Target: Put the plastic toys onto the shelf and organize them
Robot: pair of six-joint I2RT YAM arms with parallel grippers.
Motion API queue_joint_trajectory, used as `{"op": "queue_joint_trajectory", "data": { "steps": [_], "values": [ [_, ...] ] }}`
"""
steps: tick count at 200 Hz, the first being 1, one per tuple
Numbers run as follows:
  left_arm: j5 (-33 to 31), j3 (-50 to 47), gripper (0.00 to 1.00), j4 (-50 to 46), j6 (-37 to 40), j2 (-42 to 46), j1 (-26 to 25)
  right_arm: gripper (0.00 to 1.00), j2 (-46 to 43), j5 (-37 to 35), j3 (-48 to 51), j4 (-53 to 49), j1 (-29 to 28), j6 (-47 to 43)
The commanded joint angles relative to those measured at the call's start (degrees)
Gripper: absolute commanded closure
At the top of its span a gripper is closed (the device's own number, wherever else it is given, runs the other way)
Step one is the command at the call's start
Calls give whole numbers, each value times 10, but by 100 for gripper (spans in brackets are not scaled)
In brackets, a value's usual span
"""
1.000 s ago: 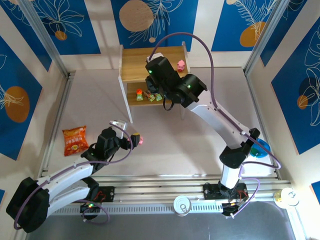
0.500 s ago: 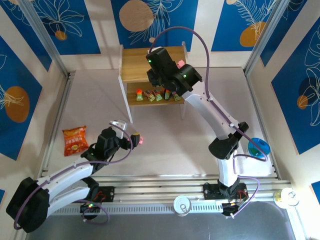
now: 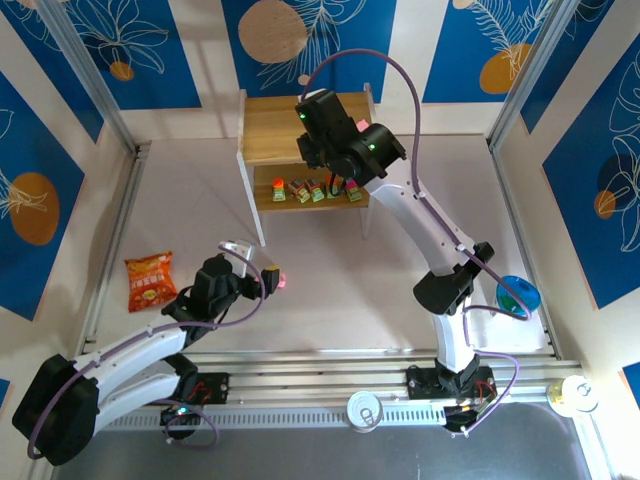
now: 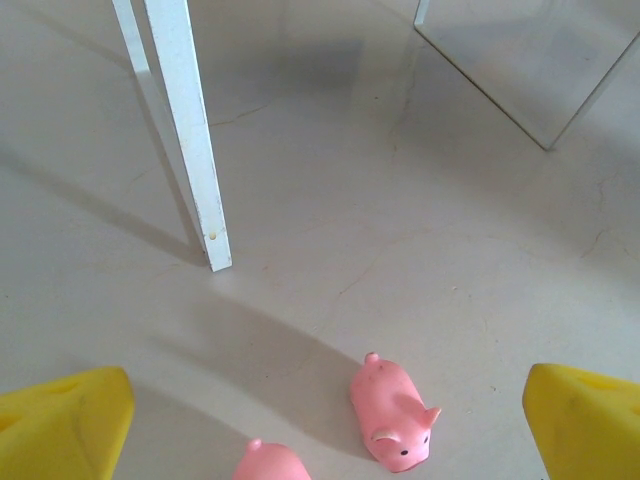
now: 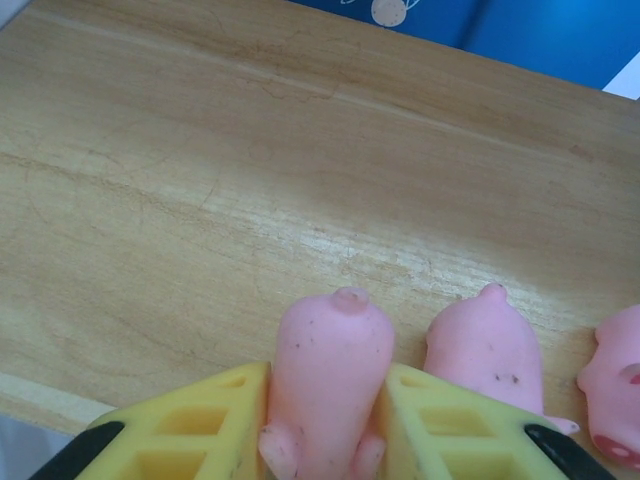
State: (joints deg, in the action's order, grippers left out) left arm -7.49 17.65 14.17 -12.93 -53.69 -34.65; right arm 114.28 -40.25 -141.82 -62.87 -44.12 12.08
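**A:** How is the shelf [image 3: 268, 130] seen?

**B:** Two light wooden tiers are set between white side panels, at the far middle of the table [image 3: 360, 290]. The grain of the top board is shown close up in the right wrist view.

**A:** What is found on the lower tier?

**B:** Five blocky toys [image 3: 315, 190] are lined up in a row there. They have red and orange tops and yellow-green bases.

**A:** And the right gripper [image 5: 325, 385]?

**B:** It is held over the top board, almost closed. A smooth pink held pig [image 5: 330, 340] is clamped by its flanks between the yellow fingers [image 5: 200, 420], with a small nub at its far end. Whether the wood is touched cannot be told. A second pig [image 5: 490, 350] is seen just beside it, and a third pig [image 5: 615, 385] is cut off at the edge.

**A:** The left gripper [image 4: 325, 400]?

**B:** It is spread wide over the table with nothing held. Below it a loose pig [image 4: 395, 412] lies on the surface, and another pig [image 4: 270, 462] is partly shown just beside that one. A white leg [image 4: 190, 130] of the shelf stands beyond them.
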Motion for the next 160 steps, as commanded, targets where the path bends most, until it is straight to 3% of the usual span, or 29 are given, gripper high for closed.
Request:
{"op": "queue_joint_trajectory", "data": {
  "steps": [1,160],
  "values": [
    [5,-1,0,13,10,5,-5,69,13,7,-21,-9,3,-11],
    [7,-1,0,16,9,2,-5,59,24,5,-59,-14,11,-24]
  ]
}}
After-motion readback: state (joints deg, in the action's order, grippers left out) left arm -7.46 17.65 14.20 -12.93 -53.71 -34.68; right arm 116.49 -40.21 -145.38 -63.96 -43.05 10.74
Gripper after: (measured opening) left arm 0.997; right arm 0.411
